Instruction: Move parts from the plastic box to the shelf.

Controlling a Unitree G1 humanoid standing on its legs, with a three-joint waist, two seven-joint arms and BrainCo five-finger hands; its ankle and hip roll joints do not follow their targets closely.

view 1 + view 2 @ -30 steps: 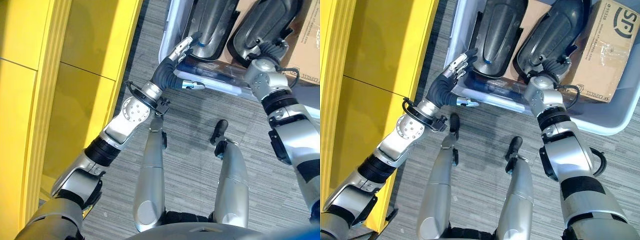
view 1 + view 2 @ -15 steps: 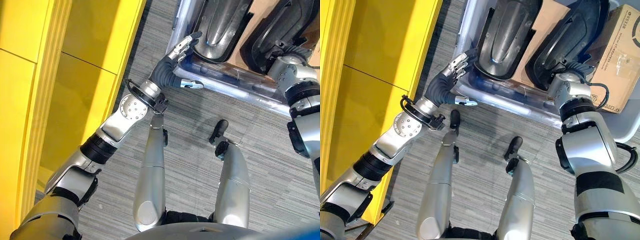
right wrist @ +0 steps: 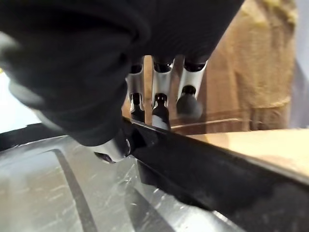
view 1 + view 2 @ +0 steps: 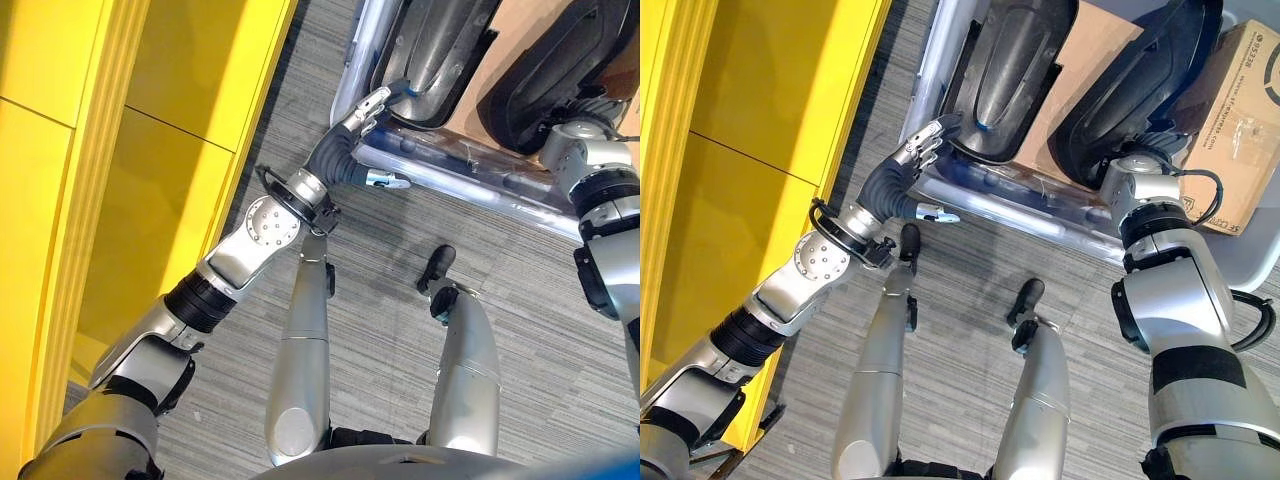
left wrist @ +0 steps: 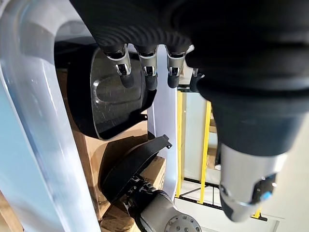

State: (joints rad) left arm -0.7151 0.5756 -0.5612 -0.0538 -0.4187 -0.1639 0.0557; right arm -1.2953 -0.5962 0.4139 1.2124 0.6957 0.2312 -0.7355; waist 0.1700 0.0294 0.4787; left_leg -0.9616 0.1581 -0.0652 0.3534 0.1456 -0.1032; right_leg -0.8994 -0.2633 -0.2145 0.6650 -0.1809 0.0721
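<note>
Left hand (image 4: 923, 146) has crept further over the translucent plastic box's (image 4: 940, 60) near rim, fingers straight by the left glossy black curved shell part (image 4: 1005, 70). Right hand (image 3: 145, 104) is clamped on the right shell's (image 4: 1135, 85) edge.

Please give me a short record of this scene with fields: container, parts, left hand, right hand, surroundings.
container: plastic box on the floor
parts: two dark moulded parts inside, beside a cardboard box
left hand: left hand, fingers straight, at the near part's edge
right hand: right hand, fingers and thumb pinching the other part's rim
surroundings: yellow shelf to the robot's left
</note>
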